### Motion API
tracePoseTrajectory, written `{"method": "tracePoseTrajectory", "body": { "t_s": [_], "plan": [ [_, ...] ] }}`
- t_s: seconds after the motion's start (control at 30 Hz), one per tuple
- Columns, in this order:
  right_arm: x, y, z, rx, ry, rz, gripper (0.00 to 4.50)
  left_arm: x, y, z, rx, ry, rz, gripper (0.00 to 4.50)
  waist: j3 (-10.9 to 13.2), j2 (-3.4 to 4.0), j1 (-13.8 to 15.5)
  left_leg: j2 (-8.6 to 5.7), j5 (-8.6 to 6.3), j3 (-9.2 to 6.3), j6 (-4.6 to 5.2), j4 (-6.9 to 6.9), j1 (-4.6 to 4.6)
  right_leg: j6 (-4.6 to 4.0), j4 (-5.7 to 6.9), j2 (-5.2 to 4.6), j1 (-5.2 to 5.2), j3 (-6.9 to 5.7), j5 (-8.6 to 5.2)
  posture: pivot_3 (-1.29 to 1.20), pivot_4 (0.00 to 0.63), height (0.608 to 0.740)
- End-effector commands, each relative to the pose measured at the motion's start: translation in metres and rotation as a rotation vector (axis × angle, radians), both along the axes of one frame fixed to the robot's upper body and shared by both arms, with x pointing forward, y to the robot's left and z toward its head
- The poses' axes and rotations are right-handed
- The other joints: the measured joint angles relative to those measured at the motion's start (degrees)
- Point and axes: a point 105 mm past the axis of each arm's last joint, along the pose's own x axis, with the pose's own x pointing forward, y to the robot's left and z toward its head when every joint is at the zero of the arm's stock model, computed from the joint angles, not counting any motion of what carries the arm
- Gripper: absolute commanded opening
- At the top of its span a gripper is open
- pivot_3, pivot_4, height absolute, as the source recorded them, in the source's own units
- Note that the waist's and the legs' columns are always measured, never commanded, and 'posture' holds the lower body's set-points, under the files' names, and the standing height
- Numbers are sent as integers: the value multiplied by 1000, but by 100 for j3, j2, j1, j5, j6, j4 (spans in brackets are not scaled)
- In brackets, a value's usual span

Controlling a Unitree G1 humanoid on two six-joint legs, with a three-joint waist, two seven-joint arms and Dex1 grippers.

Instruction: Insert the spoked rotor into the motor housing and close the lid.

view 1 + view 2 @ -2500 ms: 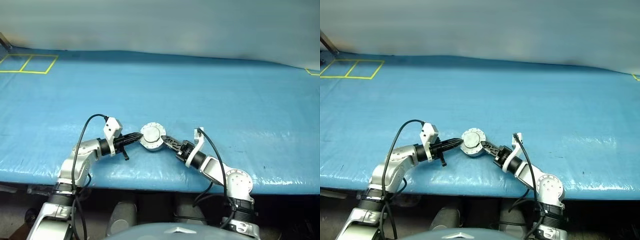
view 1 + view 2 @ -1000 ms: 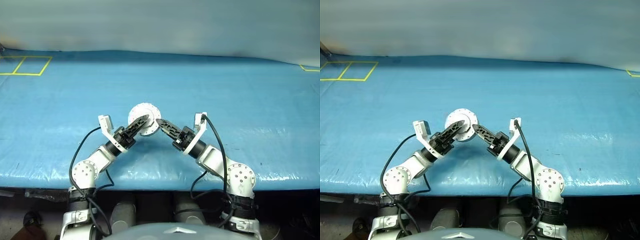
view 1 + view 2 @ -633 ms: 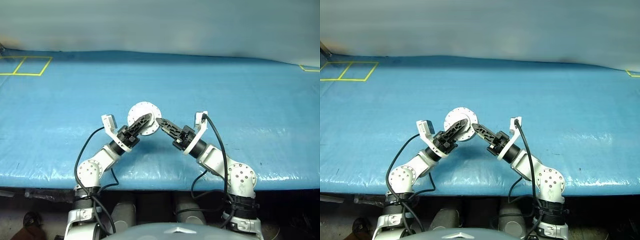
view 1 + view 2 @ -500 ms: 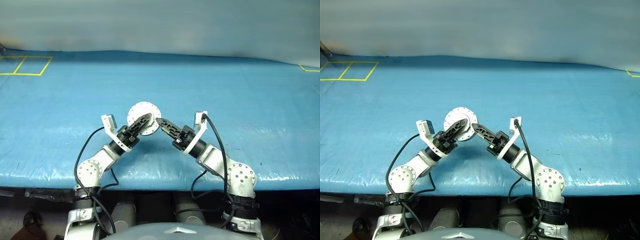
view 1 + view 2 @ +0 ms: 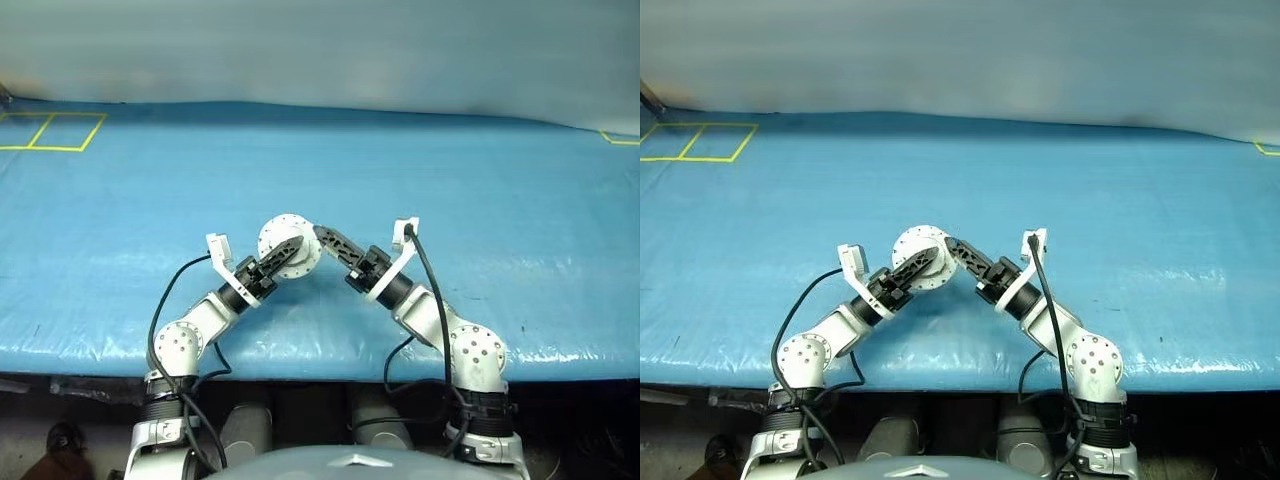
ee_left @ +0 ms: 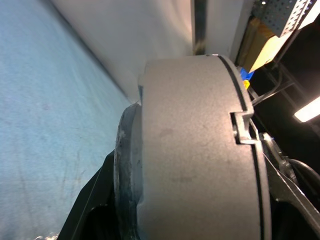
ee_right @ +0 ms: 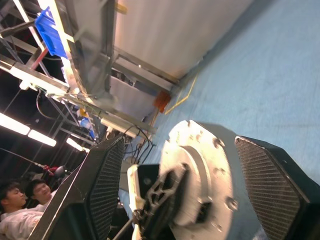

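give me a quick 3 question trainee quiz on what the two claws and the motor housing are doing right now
1. True or false: the motor housing lies flat on the blue table cover.
2. Which claw's fingers are clamped on the housing?
A. left claw
B. right claw
C. neither
3. Fill in: in the right wrist view the right claw's two fingers stand ____ on either side of the housing, not pressing it.

Key:
1. False: it is held up between the arms, its round face toward the camera.
2. A
3. apart
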Motion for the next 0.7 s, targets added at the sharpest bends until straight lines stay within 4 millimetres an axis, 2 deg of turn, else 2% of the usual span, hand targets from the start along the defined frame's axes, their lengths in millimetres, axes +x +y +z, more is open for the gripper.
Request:
{"method": "tracePoseTrajectory", "body": {
  "t_s": [0.03, 0.2, 0.37, 0.47, 0.63, 0.7],
  "plan": [
    [0, -5, 13, -1, -70, -23, 3726, 14, 20, 19, -21, -75, 138, 2761, 0, 0, 2, 0, 0, -1, 0, 0, 0, 0, 0, 0, 0, -1, 0, 0, 150, 740],
    [0, -7, 9, -16, -64, -30, 3726, 32, 51, 21, -7, -79, 343, 2761, 0, 0, 4, 0, 0, -2, 0, 0, 1, 0, 1, 1, 0, -1, 0, 0, 150, 740],
    [-4, -2, -4, -109, -50, -10, 3726, 48, 82, 29, 33, -91, 537, 2761, -1, -5, 59, 0, 0, -3, -1, 1, -1, 0, -2, 1, 3, 0, 1, 0, 150, 740],
    [-6, -2, -13, -173, -50, -6, 3726, 64, 111, 32, 95, -61, 735, 2761, -1, -7, 104, -1, 1, -3, -1, 4, 0, 2, -2, 1, 6, 0, 2, 0, 150, 740],
    [-7, -2, -9, -196, -87, 0, 3726, 83, 139, 37, 152, -8, 900, 2761, 5, -21, 131, -1, 0, -5, -1, 11, 1, 5, -3, 4, 12, 1, 4, 0, 150, 740],
    [-8, -1, -9, -208, -101, 6, 3726, 93, 147, 31, 218, 39, 938, 2761, 8, -29, 134, -2, 1, -8, -1, 11, 1, 7, -3, 5, 13, 0, 6, 0, 150, 740]
  ]
}}
